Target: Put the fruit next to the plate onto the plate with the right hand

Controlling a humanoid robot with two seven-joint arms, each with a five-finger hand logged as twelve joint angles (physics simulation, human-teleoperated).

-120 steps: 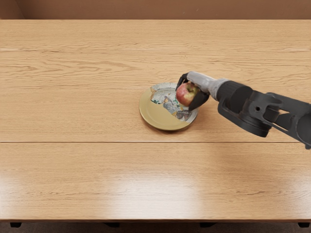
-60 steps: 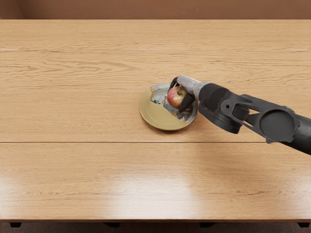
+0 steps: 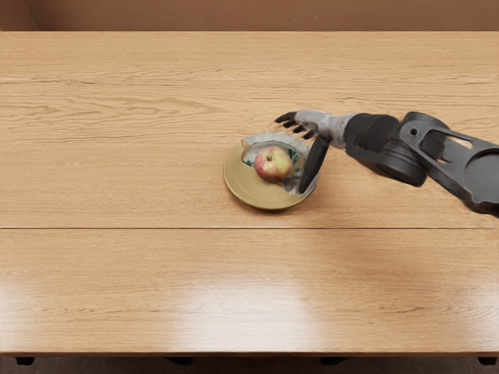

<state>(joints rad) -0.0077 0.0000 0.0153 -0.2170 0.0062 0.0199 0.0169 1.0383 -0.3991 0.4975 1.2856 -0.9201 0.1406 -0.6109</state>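
This is a rendered tabletop test scene, not a recognisable room. A broad wooden surface (image 3: pixel 156 273) of long light-oak planks fills nearly the whole view, its grain and soft sheen uniform like computer graphics. A flat brown backdrop (image 3: pixel 234 14) runs behind its far edge. A dark robot arm (image 3: pixel 405 152) over a gold plate (image 3: pixel 245 191) holding an apple (image 3: pixel 272 164) marks a robot-handling setup.

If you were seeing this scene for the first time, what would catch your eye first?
The red-yellow apple sitting on the gold plate near the middle of the table draws the eye first. Just right of it, the right hand hangs open, holding nothing, its dark arm entering from the right edge.
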